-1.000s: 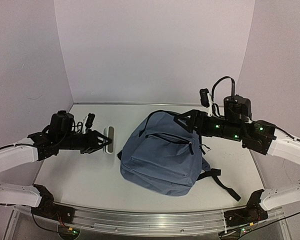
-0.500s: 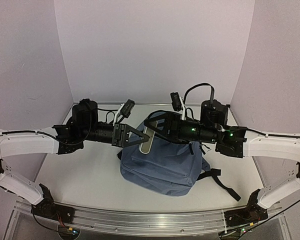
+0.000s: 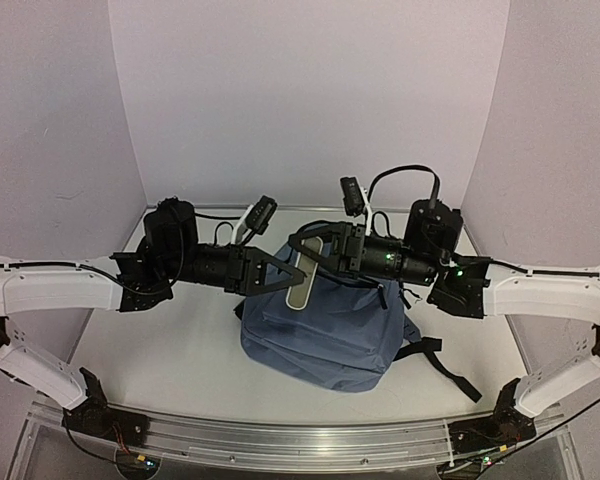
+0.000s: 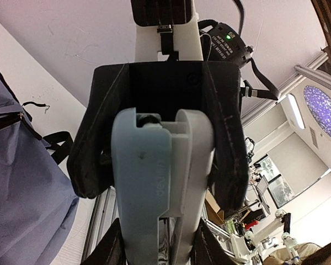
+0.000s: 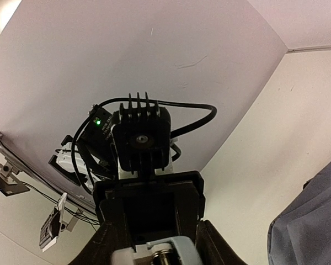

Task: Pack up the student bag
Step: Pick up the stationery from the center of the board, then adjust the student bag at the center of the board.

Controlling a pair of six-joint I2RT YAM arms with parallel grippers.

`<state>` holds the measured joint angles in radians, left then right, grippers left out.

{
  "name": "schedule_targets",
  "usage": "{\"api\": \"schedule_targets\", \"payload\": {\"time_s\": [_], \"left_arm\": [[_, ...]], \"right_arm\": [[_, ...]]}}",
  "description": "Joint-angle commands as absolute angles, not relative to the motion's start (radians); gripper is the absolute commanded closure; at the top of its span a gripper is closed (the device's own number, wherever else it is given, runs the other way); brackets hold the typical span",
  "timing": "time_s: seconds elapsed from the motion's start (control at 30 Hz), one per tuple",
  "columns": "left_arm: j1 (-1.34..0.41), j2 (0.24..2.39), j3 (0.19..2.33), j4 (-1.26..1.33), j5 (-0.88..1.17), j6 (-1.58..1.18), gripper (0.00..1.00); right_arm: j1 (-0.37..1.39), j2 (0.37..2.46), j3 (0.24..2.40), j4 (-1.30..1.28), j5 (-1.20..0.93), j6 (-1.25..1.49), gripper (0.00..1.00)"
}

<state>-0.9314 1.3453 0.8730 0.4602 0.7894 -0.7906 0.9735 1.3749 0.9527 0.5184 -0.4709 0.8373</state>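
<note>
The student bag (image 3: 325,335), blue-grey with black straps, lies flat on the table under both arms. Above its upper left corner, a pale blue and white stapler (image 3: 298,283) hangs in the air between the two grippers. My left gripper (image 3: 283,279) is shut on it from the left. My right gripper (image 3: 311,252) comes in from the right, and its black fingers (image 4: 227,160) press against the stapler's (image 4: 160,182) far end. In the right wrist view only the stapler's tip (image 5: 168,251) shows between my fingers, with bag fabric (image 5: 314,221) at the lower right.
A black strap (image 3: 445,365) trails from the bag toward the front right. White walls close off the back and both sides of the table (image 3: 160,350). A metal rail (image 3: 280,440) runs along the near edge.
Both arms swung in from the sides and met over the bag. The left arm carried the stapler there from the table's left. The right jaws have closed in around its end.
</note>
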Motion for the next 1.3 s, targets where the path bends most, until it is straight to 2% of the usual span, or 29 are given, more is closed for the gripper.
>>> {"api": "schedule_targets", "payload": {"time_s": [0.0,0.07,0.13,0.2,0.27,0.33,0.4,0.47,0.6,0.73,0.93,1.03,1.1,1.27], "left_arm": [[-0.934,1.34,0.891,0.589,0.805,-0.83,0.82],[-0.934,1.336,0.878,0.604,0.797,-0.84,0.82],[-0.934,1.333,0.877,0.591,0.782,-0.842,0.78],[-0.934,1.328,0.871,0.55,0.742,-0.841,0.62],[-0.934,1.309,0.852,0.474,0.656,-0.843,0.44],[-0.934,1.278,0.822,0.334,0.511,-0.861,0.31],[-0.934,1.246,0.801,0.114,0.302,-0.916,0.25],[-0.934,1.216,0.775,-0.069,0.124,-0.989,0.21],[-0.936,1.19,0.689,-0.194,0.036,-1.159,0.19],[-0.945,1.21,0.586,-0.08,0.068,-1.294,0.18],[-0.977,1.311,0.618,-0.025,0.08,-1.328,0.15],[-0.977,1.378,0.624,0.086,0.111,-1.334,0.17],[-0.977,1.424,0.64,0.118,0.133,-1.333,0.24],[-0.976,1.471,0.613,0.216,0.154,-1.355,0.75]], "right_arm": [[0.988,1.394,0.954,0.594,-0.536,0.834,0.64],[0.994,1.394,0.955,0.596,-0.535,0.83,0.76],[0.995,1.385,0.947,0.595,-0.513,0.823,0.92],[0.996,1.363,0.931,0.596,-0.459,0.813,1.0],[0.996,1.324,0.913,0.564,-0.366,0.787,1.0],[0.996,1.275,0.917,0.455,-0.237,0.731,1.0],[0.996,1.229,0.95,0.306,-0.078,0.663,1.0],[0.996,1.203,0.992,0.146,0.109,0.615,1.0],[0.995,1.177,1.042,-0.054,0.315,0.559,1.0],[0.995,1.169,1.058,-0.138,0.391,0.548,1.0],[0.996,1.175,1.036,-0.15,0.386,0.571,1.0],[0.995,1.183,1.029,-0.151,0.378,0.58,1.0],[0.996,1.181,1.027,-0.153,0.369,0.579,1.0],[0.996,1.173,1.029,-0.153,0.282,0.51,1.0]]}}
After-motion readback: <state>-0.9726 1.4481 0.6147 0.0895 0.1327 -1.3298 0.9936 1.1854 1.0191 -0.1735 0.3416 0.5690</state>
